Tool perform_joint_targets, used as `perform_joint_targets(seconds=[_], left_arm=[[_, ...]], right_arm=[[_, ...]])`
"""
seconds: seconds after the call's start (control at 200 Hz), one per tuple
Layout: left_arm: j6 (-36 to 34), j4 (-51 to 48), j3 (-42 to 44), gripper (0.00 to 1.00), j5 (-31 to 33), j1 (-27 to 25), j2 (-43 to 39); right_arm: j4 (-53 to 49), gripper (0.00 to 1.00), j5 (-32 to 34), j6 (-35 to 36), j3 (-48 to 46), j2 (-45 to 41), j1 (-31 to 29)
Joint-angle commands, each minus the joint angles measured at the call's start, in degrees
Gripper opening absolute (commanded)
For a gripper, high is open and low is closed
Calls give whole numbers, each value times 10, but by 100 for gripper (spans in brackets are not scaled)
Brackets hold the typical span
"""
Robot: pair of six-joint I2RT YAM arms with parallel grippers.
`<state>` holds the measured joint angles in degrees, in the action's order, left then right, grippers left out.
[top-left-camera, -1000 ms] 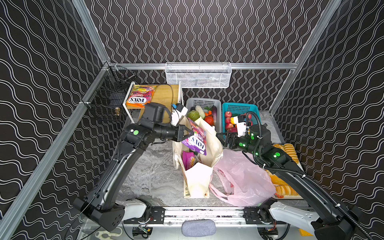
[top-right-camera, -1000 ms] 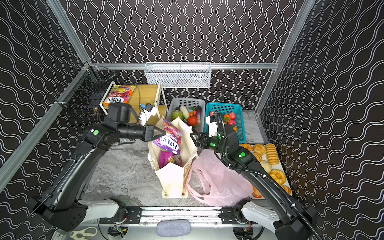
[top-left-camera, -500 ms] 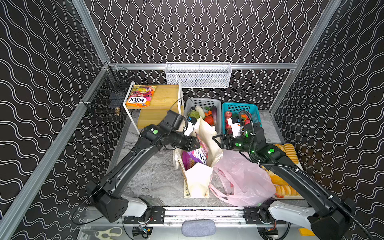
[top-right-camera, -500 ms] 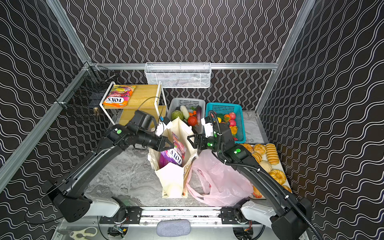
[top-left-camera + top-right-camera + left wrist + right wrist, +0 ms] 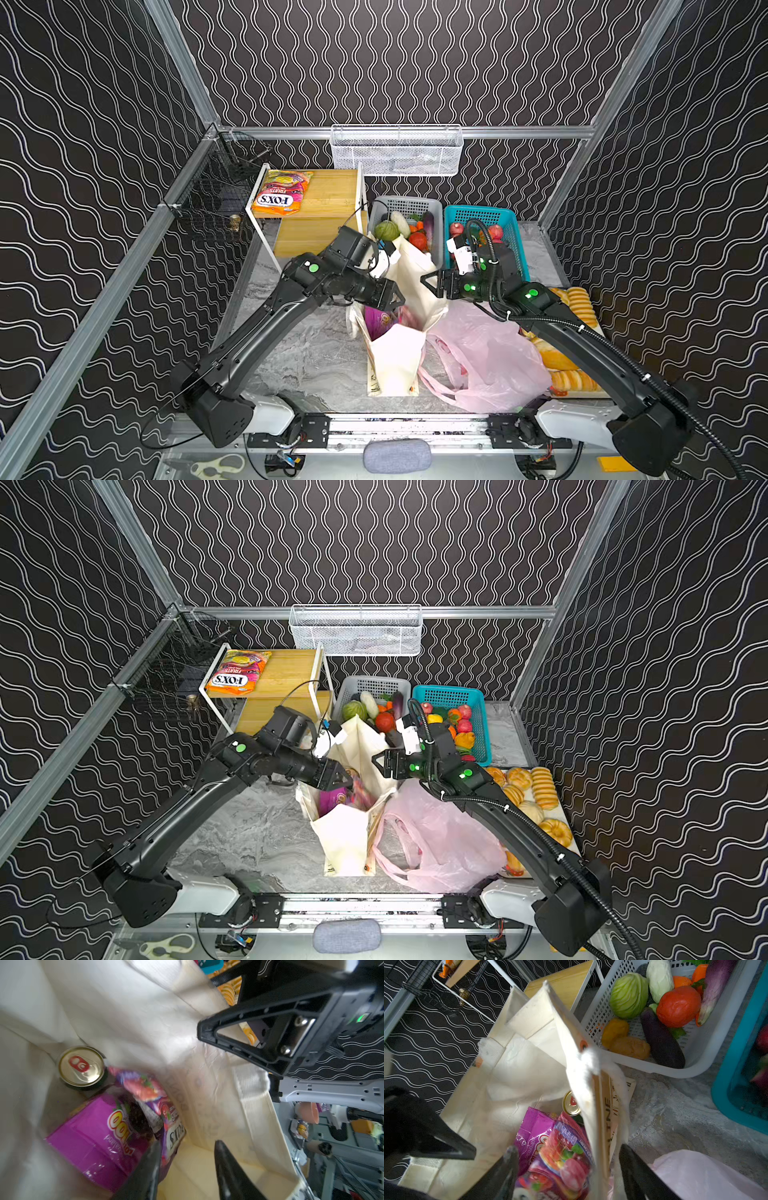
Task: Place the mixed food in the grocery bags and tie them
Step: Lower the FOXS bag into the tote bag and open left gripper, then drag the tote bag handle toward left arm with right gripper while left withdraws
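Note:
The cream canvas tote [image 5: 395,361] [image 5: 345,841] stands upright mid-table, and the pink plastic bag [image 5: 486,361] [image 5: 436,837] lies crumpled beside it. My left gripper [image 5: 397,301] [image 5: 347,781] [image 5: 187,1145] hovers open over the tote's mouth with nothing between its fingers. Inside the tote lie a purple packet [image 5: 93,1132] [image 5: 533,1132], a second purple packet [image 5: 149,1088] [image 5: 564,1159] leaning on it, and a green can [image 5: 81,1067] [image 5: 571,1103]. My right gripper [image 5: 428,284] [image 5: 378,762] [image 5: 566,1148] is open and straddles the tote's right wall without pinching it.
Behind the tote stand a grey basket [image 5: 405,205] of vegetables and a teal basket [image 5: 478,212] of fruit. An orange FOX'S packet [image 5: 282,193] lies on the wooden shelf at back left. Bread rolls [image 5: 577,299] fill the right edge. A white wire basket [image 5: 395,151] hangs on the back wall.
My left gripper carried the second purple packet from above the tote's left rim down into its mouth and opened; the packet now lies inside. The right arm barely moved.

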<state>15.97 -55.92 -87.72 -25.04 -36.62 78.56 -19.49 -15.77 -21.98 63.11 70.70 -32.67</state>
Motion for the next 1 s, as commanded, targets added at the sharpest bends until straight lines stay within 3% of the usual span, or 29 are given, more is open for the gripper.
perform_joint_targets(seconds=[0.0,0.265,0.34,0.496,0.611,0.726,0.851,0.921,0.996], left_arm=[[-22,-32,-24,53,93,0,-24],[47,-34,3,71,340,7,-104],[61,-48,11,74,336,20,-102],[71,-27,47,75,247,46,-91],[69,-2,73,60,175,77,-89],[71,51,107,30,104,101,-106],[64,93,135,0,92,105,-138],[60,82,137,0,135,106,-153],[67,70,144,0,198,105,-175]], right_arm=[[-16,78,11,7,8,3,0],[-35,76,11,12,20,15,-1],[-44,74,16,16,23,17,-1],[-55,66,9,22,26,18,-1],[-57,54,-6,24,25,16,-1],[-55,25,-37,26,26,13,-1],[-28,8,-104,19,28,5,-6],[14,2,-153,4,22,-3,-17],[46,0,-165,-13,18,-4,-39]])
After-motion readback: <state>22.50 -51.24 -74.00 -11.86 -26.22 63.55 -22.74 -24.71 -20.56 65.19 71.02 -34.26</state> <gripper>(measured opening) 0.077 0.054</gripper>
